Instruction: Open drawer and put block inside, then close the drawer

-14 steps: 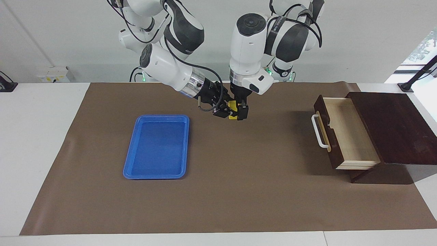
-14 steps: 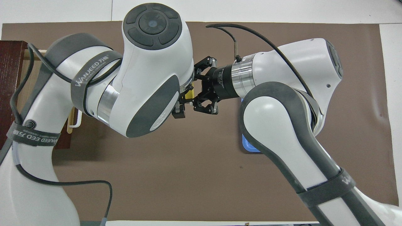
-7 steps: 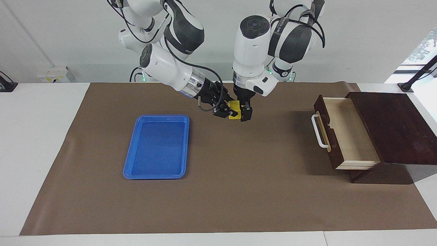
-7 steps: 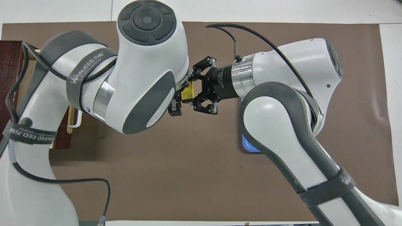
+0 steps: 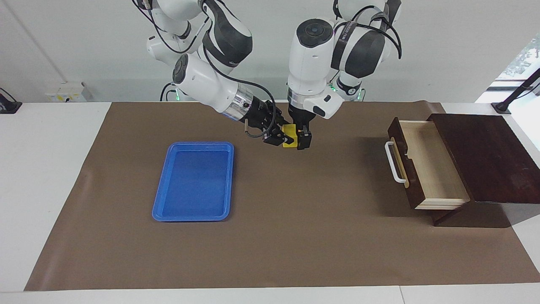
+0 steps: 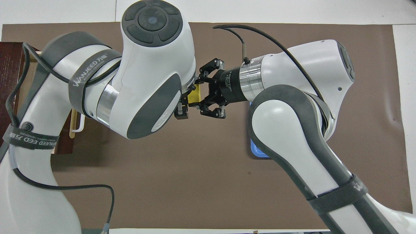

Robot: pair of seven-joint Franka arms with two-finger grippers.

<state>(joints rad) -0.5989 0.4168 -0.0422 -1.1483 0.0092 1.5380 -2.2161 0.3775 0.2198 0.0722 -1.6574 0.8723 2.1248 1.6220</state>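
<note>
The yellow block (image 5: 289, 140) (image 6: 195, 95) hangs in the air over the brown mat, between the blue tray and the drawer. My right gripper (image 5: 282, 137) (image 6: 199, 95) reaches in sideways and is shut on the block. My left gripper (image 5: 297, 137) (image 6: 187, 100) comes straight down from above and sits around the same block. It does not grip the block yet. The dark wooden drawer (image 5: 430, 160) stands pulled out of its box (image 5: 489, 156) at the left arm's end of the table. Its pale inside holds nothing and its white handle (image 5: 394, 162) (image 6: 78, 126) faces the tray.
A blue tray (image 5: 194, 181) (image 6: 258, 152) with nothing in it lies on the brown mat (image 5: 295, 236) toward the right arm's end. White table (image 5: 42, 169) borders the mat. In the overhead view both arms cover much of the middle.
My left arm has shifted a little toward the drawer's end and settled around the block. The right gripper and the block have hardly moved.
</note>
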